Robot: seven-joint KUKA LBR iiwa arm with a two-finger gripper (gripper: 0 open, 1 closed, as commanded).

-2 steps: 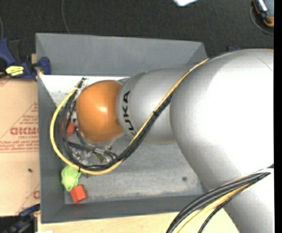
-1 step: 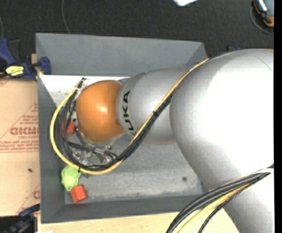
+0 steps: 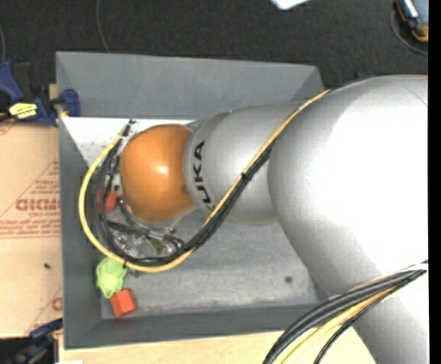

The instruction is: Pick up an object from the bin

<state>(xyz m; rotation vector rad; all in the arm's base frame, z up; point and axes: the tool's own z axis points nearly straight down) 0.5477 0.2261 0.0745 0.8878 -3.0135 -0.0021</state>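
Over the grey bin (image 3: pixel 182 89) my hand (image 3: pixel 140 239) hovers, clenched or not I cannot tell; likely approach, next centring on the green lump (image 3: pixel 109 277).

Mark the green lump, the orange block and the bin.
green lump (image 3: pixel 110 277), camera view, its middle.
orange block (image 3: pixel 122 302), camera view, top face.
bin (image 3: pixel 190 86), camera view, far wall.

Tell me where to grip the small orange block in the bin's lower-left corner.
Likely from straight above, closing across the two side faces clear of the green lump that crowds its upper edge; the orange block sits flat on the floor.
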